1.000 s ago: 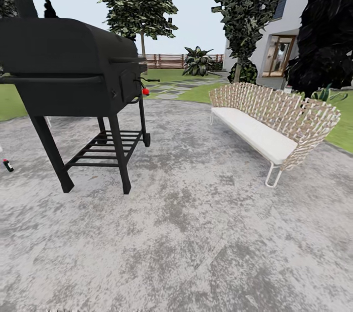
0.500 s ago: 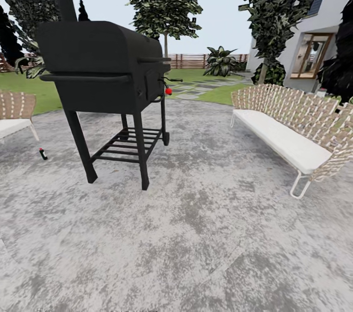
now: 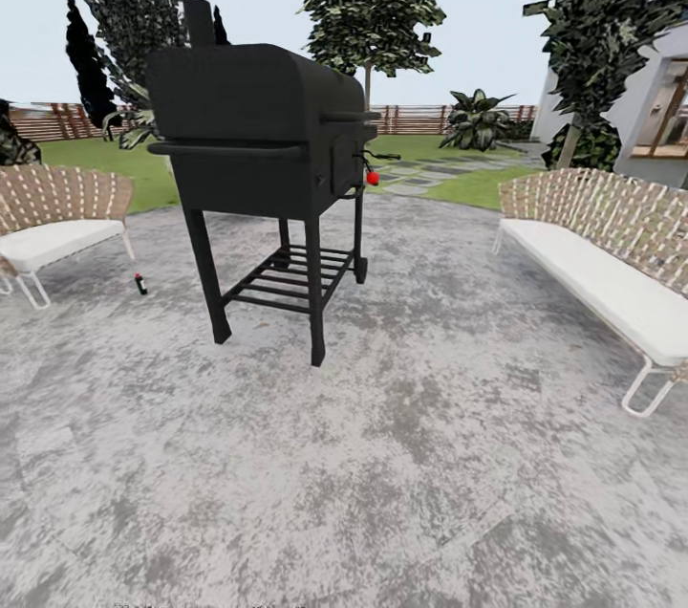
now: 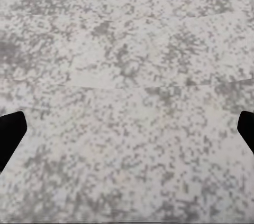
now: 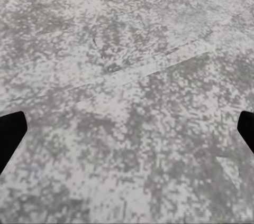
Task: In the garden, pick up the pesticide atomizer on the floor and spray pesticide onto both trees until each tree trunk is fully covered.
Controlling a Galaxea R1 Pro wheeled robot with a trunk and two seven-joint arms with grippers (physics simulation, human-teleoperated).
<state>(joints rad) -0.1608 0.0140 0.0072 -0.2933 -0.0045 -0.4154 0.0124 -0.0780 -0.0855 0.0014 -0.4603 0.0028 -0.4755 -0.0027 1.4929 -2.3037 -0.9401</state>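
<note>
Left gripper (image 4: 127,129) and right gripper (image 5: 127,134) hang with fingers spread wide, holding nothing, over mottled grey stone paving (image 3: 401,455); ahead stands a black barbecue grill (image 3: 258,130); a small dark bottle (image 3: 140,283) lies left of it beside a wicker bench (image 3: 57,226); another wicker bench (image 3: 612,254) sits ahead to the right; beyond, lawn (image 3: 134,173), a beige-trunked tree (image 3: 368,15) and slatted fence (image 3: 420,119).

Mottled grey stone paving (image 4: 127,86) between the spread black fingertips (image 4: 10,134) of the left claw (image 4: 127,137).

leafy tree (image 3: 375,1) upright beyond lawn (image 3: 143,170), thin trunk (image 3: 367,84), possibly fence-side
</note>
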